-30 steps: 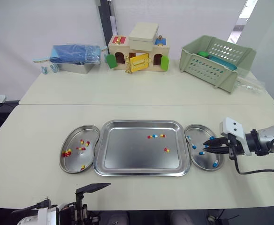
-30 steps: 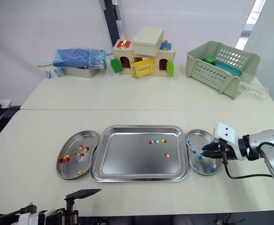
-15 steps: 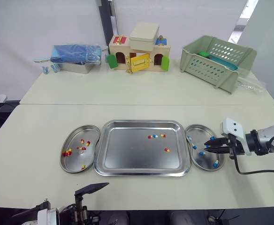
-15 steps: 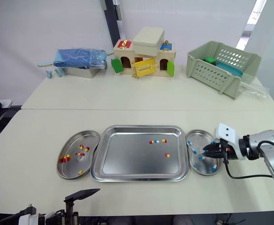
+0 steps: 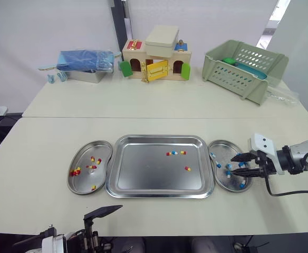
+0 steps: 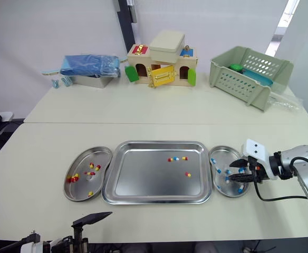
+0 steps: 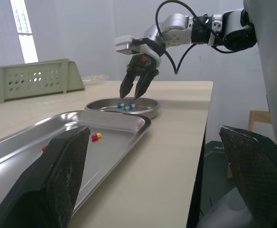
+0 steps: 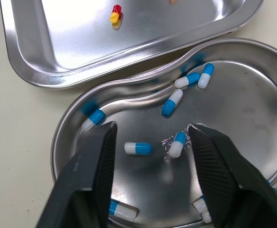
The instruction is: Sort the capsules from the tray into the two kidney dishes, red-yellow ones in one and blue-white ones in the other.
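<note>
Right fingers (image 8: 92,180) spread open, gripping nothing, tips low over the right kidney dish (image 8: 243,109); between the two tips, loose on the dish floor, blue-white capsules (image 8: 138,148); more of the same colour scattered ahead of the tips and back toward their base; just beyond the tips, across the dish rim, the tray (image 8: 58,28) with a lone red-yellow capsule (image 8: 115,13); further on from the tips, a short row of capsules (image 5: 175,153); right arm (image 5: 296,159) reaching in low from the right side of the table (image 5: 143,105), wrist tilted down, pointed toward the tray; left fingers (image 7: 58,180) wide open, empty, low by the near table edge, aimed along the tray toward the right fingers; left kidney dish (image 5: 82,157) holding red-yellow capsules (image 5: 92,166), on the far side of the tray from the right fingers.
</note>
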You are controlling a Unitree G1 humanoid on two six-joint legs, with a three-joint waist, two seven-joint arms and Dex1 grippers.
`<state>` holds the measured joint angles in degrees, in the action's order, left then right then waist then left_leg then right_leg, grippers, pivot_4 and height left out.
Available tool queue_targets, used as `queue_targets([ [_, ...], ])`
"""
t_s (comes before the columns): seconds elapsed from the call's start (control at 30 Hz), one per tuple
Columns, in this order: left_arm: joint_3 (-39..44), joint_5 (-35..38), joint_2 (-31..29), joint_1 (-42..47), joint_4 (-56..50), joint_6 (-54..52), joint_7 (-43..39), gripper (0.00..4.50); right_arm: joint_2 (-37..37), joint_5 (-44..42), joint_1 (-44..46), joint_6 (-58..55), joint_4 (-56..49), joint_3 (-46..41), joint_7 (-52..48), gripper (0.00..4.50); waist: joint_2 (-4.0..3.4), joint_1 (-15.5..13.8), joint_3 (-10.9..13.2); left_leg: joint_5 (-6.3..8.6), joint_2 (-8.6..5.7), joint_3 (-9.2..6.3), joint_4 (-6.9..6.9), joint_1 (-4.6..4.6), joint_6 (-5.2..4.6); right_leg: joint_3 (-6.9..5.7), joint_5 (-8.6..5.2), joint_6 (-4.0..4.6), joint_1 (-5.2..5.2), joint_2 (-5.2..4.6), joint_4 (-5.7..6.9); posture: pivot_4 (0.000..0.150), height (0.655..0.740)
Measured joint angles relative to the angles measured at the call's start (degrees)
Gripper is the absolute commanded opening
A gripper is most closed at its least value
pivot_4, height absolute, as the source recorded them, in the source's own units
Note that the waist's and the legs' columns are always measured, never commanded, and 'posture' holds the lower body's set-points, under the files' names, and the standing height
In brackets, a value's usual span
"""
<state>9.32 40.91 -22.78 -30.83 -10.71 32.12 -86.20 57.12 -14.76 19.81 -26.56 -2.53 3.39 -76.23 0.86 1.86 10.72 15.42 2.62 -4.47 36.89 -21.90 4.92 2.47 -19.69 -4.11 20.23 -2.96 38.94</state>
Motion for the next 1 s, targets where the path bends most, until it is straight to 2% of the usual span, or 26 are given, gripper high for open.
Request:
queue_targets([
  [0.1,0.00,-0.04,0.05,0.16,0.00,-0.12,1.03,4.50,0.00,-0.24,0.12,-0.01,0.00,-0.22,0.06,4.48,0.00,0.00,0.00,0.00,0.00,0.00,0.00,0.00,0.00,0.00,0.00,0.00,0.00,0.00,0.00,0.150,0.7400],
  [0.3,0.70,-2.31,-0.59,3.70,-2.94,-5.54,12.39,4.50,-0.23,-4.70,-0.49,0.02,0.18,-5.57,0.18,4.48,0.02,-0.06,0.01,0.00,0.00,-0.01,0.02,-0.01,0.00,-0.01,0.00,-0.01,-0.03,0.00,0.00,0.150,0.7400],
  [0.4,3.98,-3.06,-4.97,4.89,-6.74,-13.56,21.46,4.50,-0.05,-7.00,-2.86,1.40,0.98,-10.36,-0.43,4.48,0.03,-0.09,0.02,0.00,0.00,-0.05,0.01,0.00,0.00,-0.04,0.00,-0.01,-0.04,0.00,0.01,0.150,0.7400],
  [0.47,8.07,-2.36,-10.01,5.99,-9.53,-21.66,28.56,4.50,0.27,-7.78,-5.56,4.22,2.99,-13.71,-1.51,4.48,0.04,-0.17,0.02,0.00,-0.01,-0.07,0.02,0.00,0.00,-0.05,0.00,-0.01,-0.06,-0.01,0.01,0.150,0.7400],
  [0.63,19.02,2.16,-20.30,6.61,-11.42,-37.83,37.60,4.50,2.50,-7.20,-11.37,10.58,8.40,-17.97,-3.50,4.48,0.04,-0.05,0.03,0.00,0.00,-0.05,0.00,0.02,0.00,-0.04,0.00,0.00,-0.04,-0.01,0.04,0.150,0.7400],
  [0.8,30.66,1.22,-31.64,6.13,-3.13,-48.72,37.00,4.50,4.61,-5.45,-12.36,12.28,15.53,-18.09,-3.36,4.48,-0.05,0.56,0.07,0.00,0.00,0.00,-0.07,0.13,0.00,0.02,-0.02,0.03,-0.03,0.03,0.07,0.150,0.7400],
  [1.0,33.07,-7.83,-38.92,8.99,13.87,-47.58,30.39,4.50,4.61,-4.26,-12.89,15.89,20.38,-18.11,-3.05,4.48,-0.15,0.75,0.13,-0.01,0.01,0.04,-0.17,0.09,0.01,0.01,-0.04,0.05,0.05,0.03,0.05,0.150,0.7400],
])
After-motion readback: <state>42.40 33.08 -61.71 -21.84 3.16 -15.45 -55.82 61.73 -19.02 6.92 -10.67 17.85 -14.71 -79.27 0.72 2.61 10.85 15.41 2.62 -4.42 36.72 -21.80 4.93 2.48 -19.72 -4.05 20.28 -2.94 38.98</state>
